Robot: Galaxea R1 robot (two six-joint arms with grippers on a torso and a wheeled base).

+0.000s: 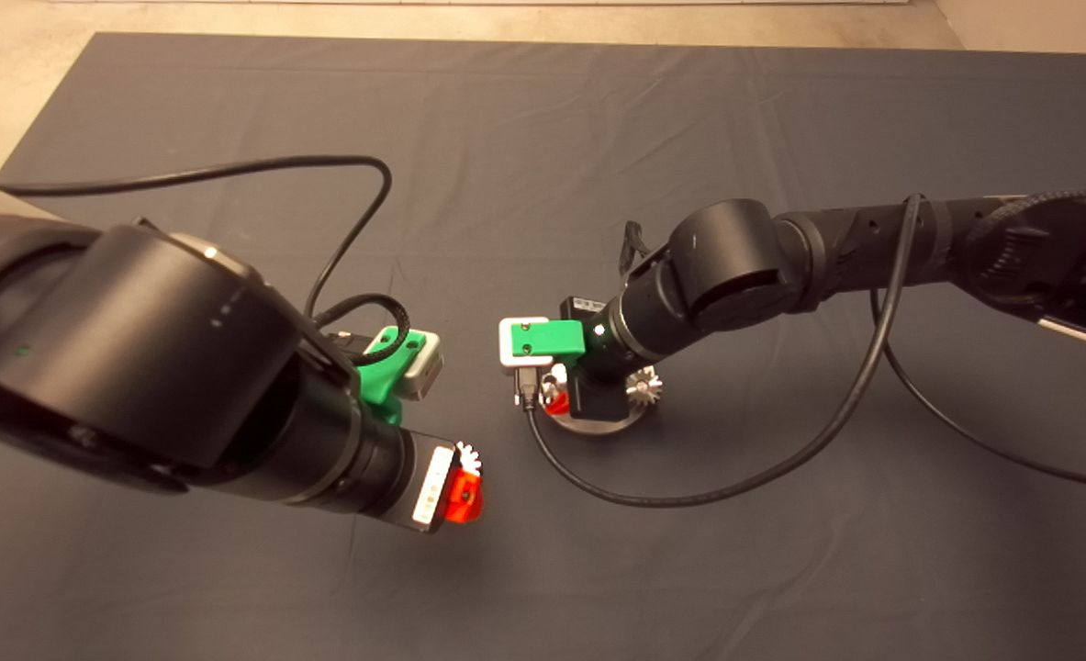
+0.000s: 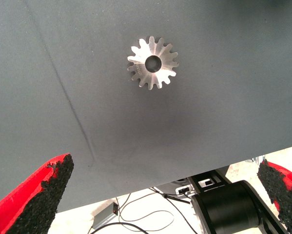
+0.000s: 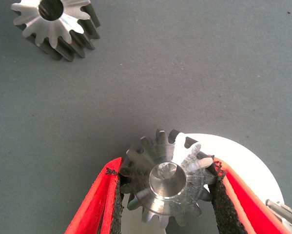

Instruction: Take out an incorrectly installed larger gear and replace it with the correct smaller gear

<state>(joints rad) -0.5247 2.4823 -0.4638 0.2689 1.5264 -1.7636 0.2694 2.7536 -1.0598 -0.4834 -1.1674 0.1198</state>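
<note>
right gripper [image 3: 167, 195] clenched on small gear [image 3: 165, 183] over round base [image 3: 248, 165]; left gripper [image 2: 155, 195] released above large gear [image 2: 152, 62] on mat [image 1: 543, 138]

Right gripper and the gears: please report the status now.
Right gripper shut on gear seated on base-plate peg. Left gripper open above loose gear on mat. Nothing in the way.

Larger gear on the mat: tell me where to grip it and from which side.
Pinch the larger gear across opposite teeth on its rim, the open left gripper coming straight down from above: it lies flat on the mat, centre hole up, sides free.
</note>
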